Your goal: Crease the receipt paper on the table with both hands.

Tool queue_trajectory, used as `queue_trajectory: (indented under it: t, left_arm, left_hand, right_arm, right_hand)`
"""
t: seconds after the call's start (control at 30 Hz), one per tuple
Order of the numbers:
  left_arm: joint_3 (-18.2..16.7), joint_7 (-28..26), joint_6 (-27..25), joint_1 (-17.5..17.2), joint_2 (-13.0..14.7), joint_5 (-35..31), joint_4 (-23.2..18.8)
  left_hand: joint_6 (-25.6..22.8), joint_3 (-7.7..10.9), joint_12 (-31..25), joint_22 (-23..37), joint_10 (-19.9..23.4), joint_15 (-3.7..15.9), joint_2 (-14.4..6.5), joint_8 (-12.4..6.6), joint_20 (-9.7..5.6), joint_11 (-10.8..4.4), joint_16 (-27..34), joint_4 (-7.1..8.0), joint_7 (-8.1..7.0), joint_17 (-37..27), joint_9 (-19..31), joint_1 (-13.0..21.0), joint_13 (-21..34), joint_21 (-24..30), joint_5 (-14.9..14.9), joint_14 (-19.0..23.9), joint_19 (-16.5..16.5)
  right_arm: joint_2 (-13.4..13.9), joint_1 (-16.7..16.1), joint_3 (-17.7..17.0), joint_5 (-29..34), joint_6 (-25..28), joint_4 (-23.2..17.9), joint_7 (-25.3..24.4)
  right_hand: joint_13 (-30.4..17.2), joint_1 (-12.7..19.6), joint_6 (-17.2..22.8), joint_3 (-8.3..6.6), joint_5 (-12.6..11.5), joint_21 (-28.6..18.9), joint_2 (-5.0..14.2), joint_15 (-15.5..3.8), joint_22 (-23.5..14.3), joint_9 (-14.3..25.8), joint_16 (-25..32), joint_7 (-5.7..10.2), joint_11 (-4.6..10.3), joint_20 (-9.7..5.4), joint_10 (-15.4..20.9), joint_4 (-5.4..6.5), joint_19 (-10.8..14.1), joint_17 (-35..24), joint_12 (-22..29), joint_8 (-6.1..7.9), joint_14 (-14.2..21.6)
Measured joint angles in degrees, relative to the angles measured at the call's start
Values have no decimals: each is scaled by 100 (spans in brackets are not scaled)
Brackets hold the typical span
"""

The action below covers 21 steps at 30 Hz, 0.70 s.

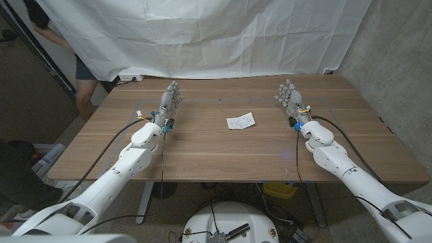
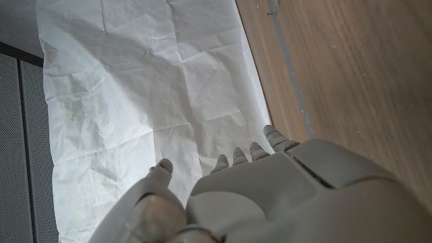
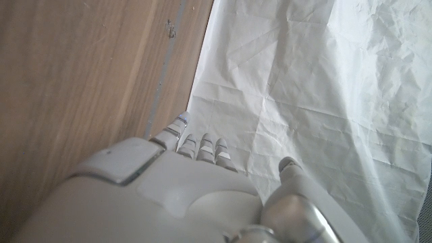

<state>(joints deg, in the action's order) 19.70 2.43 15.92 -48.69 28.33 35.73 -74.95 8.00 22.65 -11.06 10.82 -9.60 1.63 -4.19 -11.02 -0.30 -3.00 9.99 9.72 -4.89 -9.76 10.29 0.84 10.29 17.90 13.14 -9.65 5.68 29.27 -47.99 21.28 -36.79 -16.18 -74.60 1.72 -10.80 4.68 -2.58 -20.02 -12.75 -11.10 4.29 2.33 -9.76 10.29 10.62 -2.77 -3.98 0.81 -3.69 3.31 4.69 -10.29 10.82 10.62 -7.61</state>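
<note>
The receipt (image 1: pixel 241 121) lies flat on the desk (image 1: pixel 223 158), around the middle and a bit toward the far edge, with neither hand touching it. The left hand (image 1: pixel 169 102) is over the left part of the desk, well apart from the receipt, fingers apart and reaching toward the far edge, holding nothing. The right hand (image 1: pixel 290 98) mirrors it on the right side, also released with its fingers spread and nothing in them. So the receipt sits between the two hands, slightly nearer the right one. From the left wrist view you get the palm side of the left hand (image 2: pixel 270 196) pointing at a wrinkled white sheet (image 2: pixel 148 101) hanging behind the desk, and the right wrist view shows the right hand (image 3: pixel 196 189) the same way. A person (image 1: pixel 84 84) stands past the desk's far left corner, by the sheet's edge.
</note>
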Motion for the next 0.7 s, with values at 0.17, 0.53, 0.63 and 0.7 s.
queue_trajectory:
  t: [0.17,0.53,0.63,0.7]
  left_arm:
    - [-201,103,-98,-55,-133,-195,-37]
    - [-428,49,-177,-140,-246,-1076,-284]
    - [-450,7,-174,-150,-253,-1359,-368]
    - [-453,-11,-172,-153,-252,-1523,-421]
  left_hand:
    - [-331,0,0,0,0,0,0,-100,7,0,0,0,133,0,27,0,0,4,0,0,0]
    - [-266,191,-112,-5,346,39,-142,-5,41,-86,71,-257,-149,17,-18,342,-1,-40,-1,355,-172]
    - [-320,256,-151,0,424,25,-149,-5,31,-69,88,-256,-146,17,-17,409,-1,-40,-1,397,-200]
    - [-343,264,-151,0,424,41,-156,-5,30,-69,88,-265,-168,17,-17,415,-1,-40,-1,413,-201]
  right_arm:
    - [-2,3,0,32,27,-10,0]
    - [-32,33,-9,95,53,-11,2]
    - [-46,53,-8,120,54,10,2]
    - [-53,62,-5,131,54,19,2]
  right_hand:
    - [-1,5,0,-16,0,0,6,1,0,27,0,0,0,0,0,-16,0,0,0,21,1]
    - [-1,5,0,-16,0,0,5,2,0,26,0,0,0,0,0,-16,-1,1,0,21,3]
    - [-1,27,0,-41,0,0,28,2,1,26,0,0,0,0,0,-41,-1,1,0,21,3]
    - [-1,27,0,-39,0,0,28,2,1,26,0,0,1,0,1,-40,-1,1,0,21,3]
